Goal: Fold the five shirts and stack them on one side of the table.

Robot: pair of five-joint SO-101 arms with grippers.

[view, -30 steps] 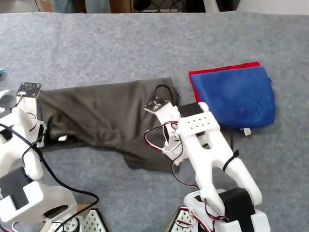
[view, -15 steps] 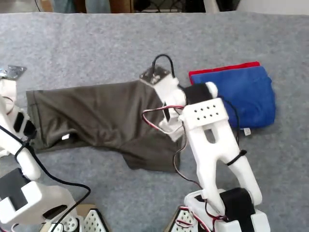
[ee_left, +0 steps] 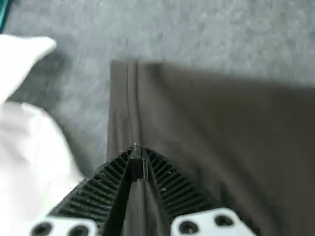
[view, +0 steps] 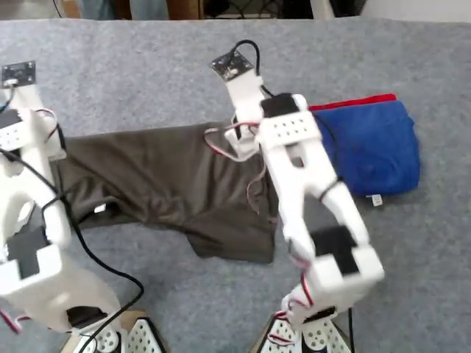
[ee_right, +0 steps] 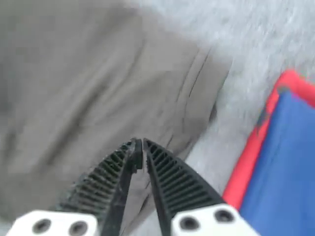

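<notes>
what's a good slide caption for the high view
Both arms extended over a dark shirt spread on the grey table, beside a folded blue shirt stacked on a red shirt.

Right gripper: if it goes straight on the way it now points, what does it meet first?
Probably the dark olive shirt, which lies just beyond the tips of the right gripper; depth is unclear.

Left arm (view: pixel 28 187) stretched forward, jaws closed, right arm (view: pixel 294 151) likewise, jaws closed
</notes>
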